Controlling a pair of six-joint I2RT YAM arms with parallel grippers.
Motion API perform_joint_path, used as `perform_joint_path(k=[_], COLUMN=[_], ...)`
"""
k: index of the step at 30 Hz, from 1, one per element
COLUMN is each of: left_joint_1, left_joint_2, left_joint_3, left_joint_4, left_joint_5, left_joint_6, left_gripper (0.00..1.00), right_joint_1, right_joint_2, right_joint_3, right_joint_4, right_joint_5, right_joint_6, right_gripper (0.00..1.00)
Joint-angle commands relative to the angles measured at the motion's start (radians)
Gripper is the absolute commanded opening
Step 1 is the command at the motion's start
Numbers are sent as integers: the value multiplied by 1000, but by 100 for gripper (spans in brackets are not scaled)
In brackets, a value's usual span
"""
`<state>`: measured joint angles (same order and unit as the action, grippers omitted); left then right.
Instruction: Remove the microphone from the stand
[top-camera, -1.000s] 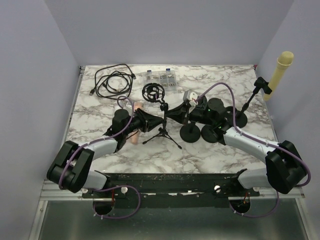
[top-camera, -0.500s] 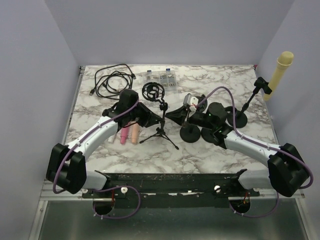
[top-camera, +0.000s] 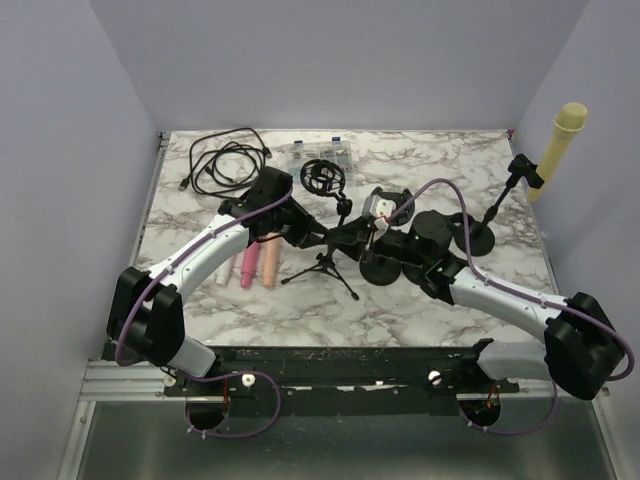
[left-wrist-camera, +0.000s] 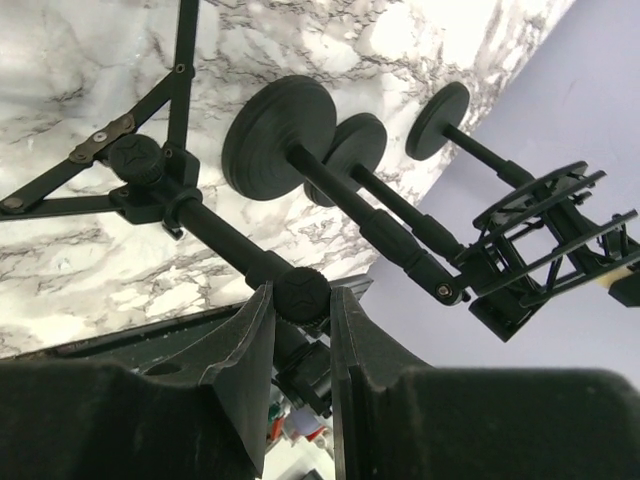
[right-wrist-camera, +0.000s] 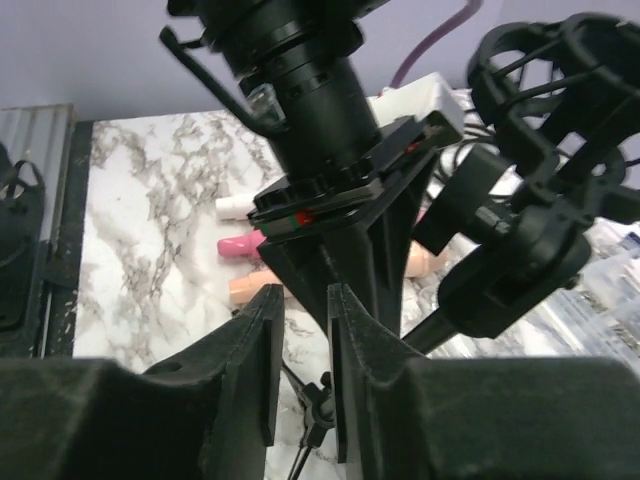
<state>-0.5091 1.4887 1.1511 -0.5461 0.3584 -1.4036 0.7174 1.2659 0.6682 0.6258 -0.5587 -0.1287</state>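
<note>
— Left of the left jaws, what lies on the table (top-camera: 450, 160)?
— Farthest out, a coiled black cable (top-camera: 225, 165). Nearer the jaws, a pink microphone (top-camera: 245, 268) and a peach microphone (top-camera: 268, 262) lie side by side, loose on the marble.
— And the left gripper (left-wrist-camera: 301, 298) itself?
— Its jaws are clamped on a small round knob (left-wrist-camera: 304, 290) on the pole of the tripod stand (top-camera: 325, 262). Beyond those jaws the pole ends in a ring-shaped cradle (top-camera: 320, 177).
— Then the right gripper (right-wrist-camera: 305, 300)?
— It points at the left one from close by. Only a narrow slit separates its jaws. They pinch nothing.
— What stands behind it?
— Just behind the right jaws, an empty black holder sits on top of a round-footed stand (top-camera: 380, 268). Whether the right gripper touches it cannot be told.
— And further right?
— Right of the right jaws, other round bases (top-camera: 432, 225) stand close together. Well out to the right, past the table's edge, a yellow microphone (top-camera: 568, 128) is clipped to the top of a leaning rod (top-camera: 500, 205).
</note>
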Motion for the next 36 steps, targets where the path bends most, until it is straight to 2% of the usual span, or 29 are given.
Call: perform_joint_path(k=[1,6,11,15,19,24,29,32,36], left_joint_1=[-19,9,58,101,139,158,195,246,299], left_joint_2=[13,-64,-147,-237,-288,-336,-424,-512,-623], left_joint_3=[-130,-315,-402,-509,-562,-595,-633,-736,-859], left_joint_4=[-13,252,374,501,536,582,610,695,831], left_joint_5=[-34,10,43,59,113,159,129,101,85], left_joint_6=[-2,18,90,89,72,37,68,78,111], left_gripper=[9,41,55,65,74,83,86,87,94], right_joint_1=[4,10,37,55,87,176,319,381,413], right_joint_2=[-60,-102,-119,-115,-125,-101,-23,35,121], right_joint_3=[-7,17,28,58,87,89,111,118,131], right_joint_4=[7,-33,-67,-163,-247,-238,-173,-91,14], right_joint_5=[81,120,179,242,333,462,751,955,1116], right_joint_6=[71,153,228,252,235,180,139,91,51], right_gripper=[35,49,64,75,76,79,79,77,72])
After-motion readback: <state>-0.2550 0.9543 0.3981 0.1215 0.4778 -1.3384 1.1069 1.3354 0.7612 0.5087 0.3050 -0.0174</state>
